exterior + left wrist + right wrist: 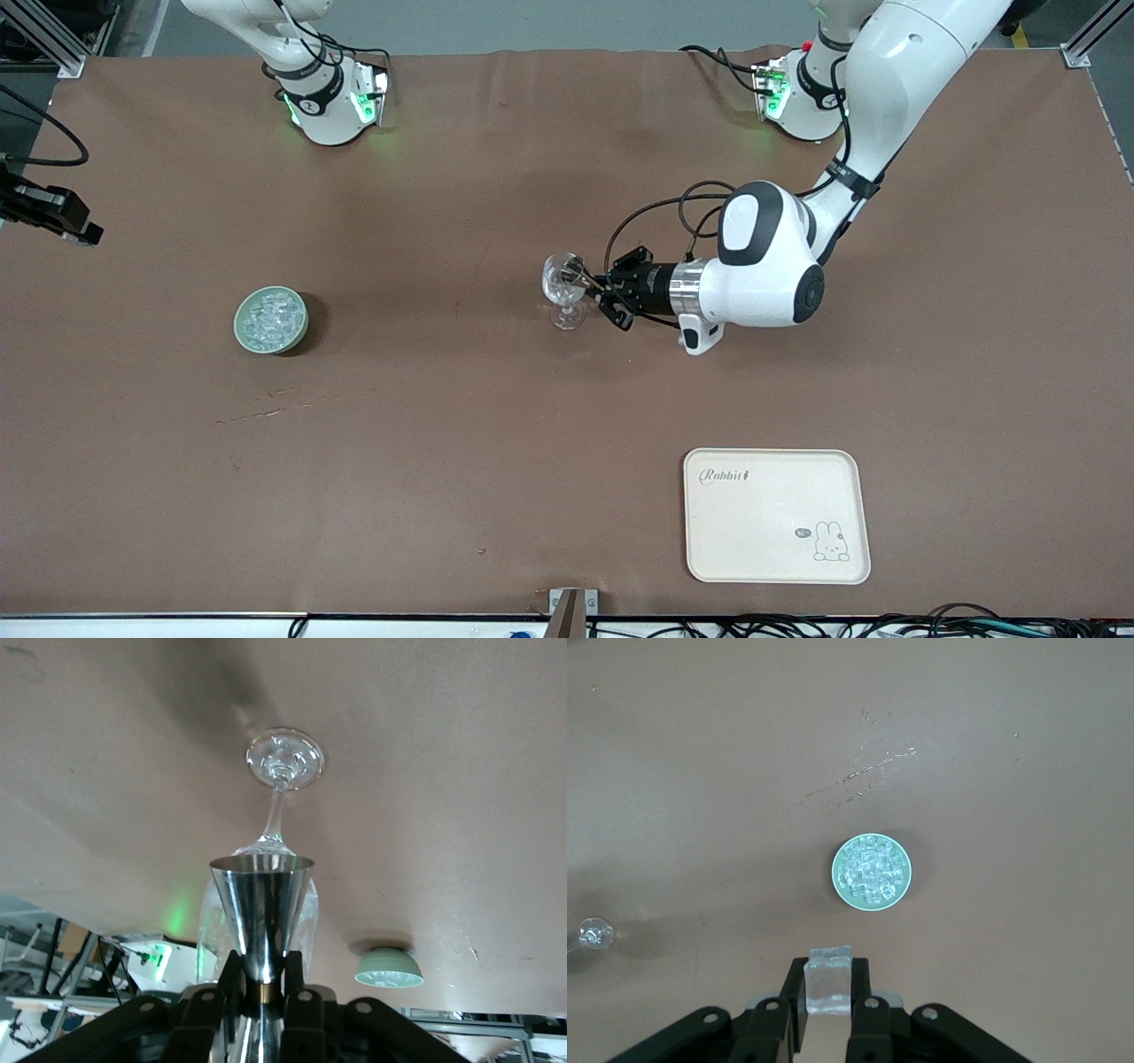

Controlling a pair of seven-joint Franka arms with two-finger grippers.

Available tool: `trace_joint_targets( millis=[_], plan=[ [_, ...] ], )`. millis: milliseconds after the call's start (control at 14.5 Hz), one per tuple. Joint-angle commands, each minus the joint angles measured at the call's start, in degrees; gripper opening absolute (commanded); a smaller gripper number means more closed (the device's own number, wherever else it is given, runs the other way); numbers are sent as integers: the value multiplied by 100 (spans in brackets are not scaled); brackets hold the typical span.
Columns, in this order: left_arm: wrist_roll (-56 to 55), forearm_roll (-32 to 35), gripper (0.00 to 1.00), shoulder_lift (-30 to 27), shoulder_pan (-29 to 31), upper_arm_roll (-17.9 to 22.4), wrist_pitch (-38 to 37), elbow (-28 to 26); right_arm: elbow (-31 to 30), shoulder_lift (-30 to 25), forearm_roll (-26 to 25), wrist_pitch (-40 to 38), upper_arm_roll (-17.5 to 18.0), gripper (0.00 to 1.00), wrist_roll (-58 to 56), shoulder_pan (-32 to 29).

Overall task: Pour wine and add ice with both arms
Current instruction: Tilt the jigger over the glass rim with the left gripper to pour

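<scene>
Left gripper, mid-frame, is clamped on the jigger, tipped at the wine glass: pouring underway. Right gripper pinches an ice cube above the bowl; next, carry it over.

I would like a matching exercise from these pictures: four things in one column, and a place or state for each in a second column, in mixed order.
Things:
1. jigger
2. ice cube
3. bowl
4. tray

Places or states:
A. on the table toward the right arm's end, full of ice
B. held in the left gripper, tipped at the glass
C. nearest the front camera, with a rabbit drawing
D. held in the right gripper, above the bowl

Pairs: 1-B, 2-D, 3-A, 4-C
</scene>
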Motion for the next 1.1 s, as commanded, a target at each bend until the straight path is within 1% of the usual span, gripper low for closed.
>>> trace_joint_targets(
  millis=[0, 483, 690, 828, 1034],
  plan=[
    [-226, 209, 0, 37, 9, -115, 23, 104, -142, -138, -16, 60, 7, 0, 24, 6],
    [-174, 69, 0, -113, 97, -150, -162, 113, -142, -138, -16, 60, 7, 0, 24, 6],
    [45, -203, 0, -165, 123, -124, -188, 104, -142, -138, -16, 33, 7, 0, 24, 6],
    [379, -510, 0, -183, 167, -89, -363, 95, -142, -138, -16, 33, 7, 0, 24, 6],
    [704, -853, 0, -306, 185, 218, -801, 95, -142, -138, -16, 7, 16, 0, 24, 32]
  ],
)
